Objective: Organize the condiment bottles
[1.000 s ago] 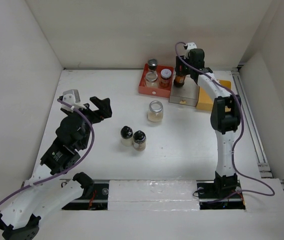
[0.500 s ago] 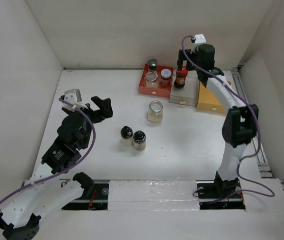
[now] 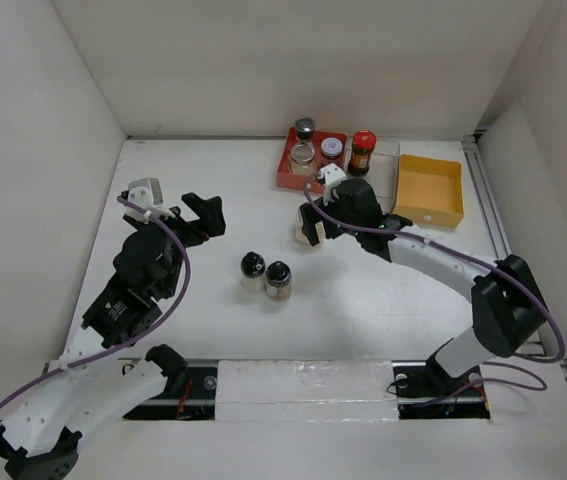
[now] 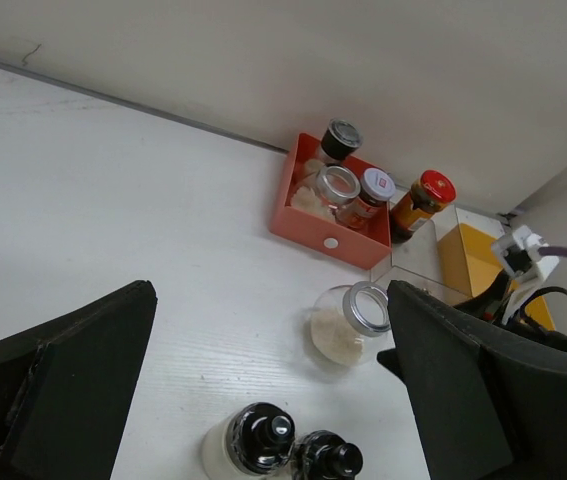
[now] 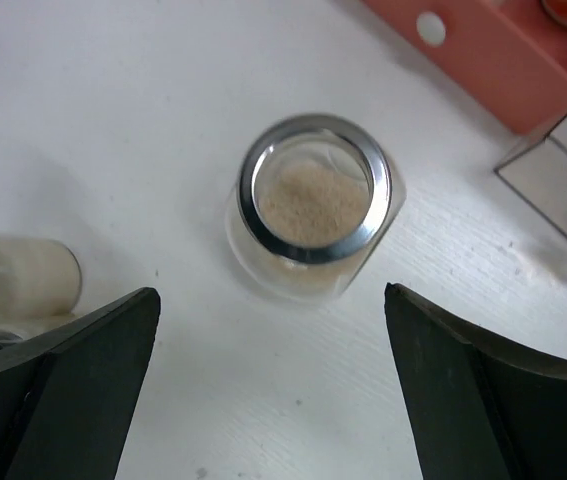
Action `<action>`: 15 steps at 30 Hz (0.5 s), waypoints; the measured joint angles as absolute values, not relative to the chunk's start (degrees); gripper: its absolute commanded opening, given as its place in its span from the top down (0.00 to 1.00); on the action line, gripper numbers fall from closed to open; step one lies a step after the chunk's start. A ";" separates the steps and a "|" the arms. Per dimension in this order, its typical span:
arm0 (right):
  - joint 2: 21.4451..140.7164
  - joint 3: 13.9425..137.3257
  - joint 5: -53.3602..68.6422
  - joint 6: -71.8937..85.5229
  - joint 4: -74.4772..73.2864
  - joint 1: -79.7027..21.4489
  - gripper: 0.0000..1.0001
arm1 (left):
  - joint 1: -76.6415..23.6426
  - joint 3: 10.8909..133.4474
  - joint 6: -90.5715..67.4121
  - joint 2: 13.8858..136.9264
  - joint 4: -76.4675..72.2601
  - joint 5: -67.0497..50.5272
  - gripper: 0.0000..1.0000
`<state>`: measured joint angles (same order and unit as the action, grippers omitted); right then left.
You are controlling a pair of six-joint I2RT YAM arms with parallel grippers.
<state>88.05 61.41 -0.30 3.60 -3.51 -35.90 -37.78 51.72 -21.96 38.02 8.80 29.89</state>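
A clear jar (image 5: pixel 313 205) with a silver rim and pale powder stands mid-table. My right gripper (image 5: pixel 273 400) is open just short of it, jaws wide on either side and not touching; from above the gripper (image 3: pixel 310 225) hides most of the jar. Two black-domed shakers (image 3: pixel 252 268) (image 3: pixel 279 279) stand side by side nearer me. A red-lidded bottle (image 3: pixel 362 152) with brown contents stands in the clear tray (image 3: pixel 385 160). Three bottles sit in the red tray (image 3: pixel 285 175). My left gripper (image 4: pixel 273 400) is open and empty, left of the shakers.
A yellow tray (image 3: pixel 428 190) lies right of the clear tray, with nothing in it. White walls close in the table at the back and on both sides. My right arm (image 3: pixel 433 262) stretches across the right half of the table.
My right gripper let go of the red-lidded bottle in the clear tray, then swung back toward me to the clear jar. The left arm has not moved.
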 measured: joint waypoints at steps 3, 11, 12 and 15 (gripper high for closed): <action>88.60 60.86 -1.80 3.92 -5.43 -36.14 0.01 | -37.78 51.72 -21.96 37.98 8.80 29.74 0.03; 95.50 65.21 -2.42 3.36 -5.58 -35.97 0.01 | -37.78 51.72 -21.96 37.98 8.80 28.95 0.03; 96.53 66.00 -2.46 3.20 -5.58 -35.97 0.01 | -37.78 51.72 -21.96 37.98 8.80 28.91 0.03; 98.67 67.79 -2.59 2.83 -5.58 -35.75 0.01 | -37.78 51.72 -21.96 37.98 8.82 28.86 0.03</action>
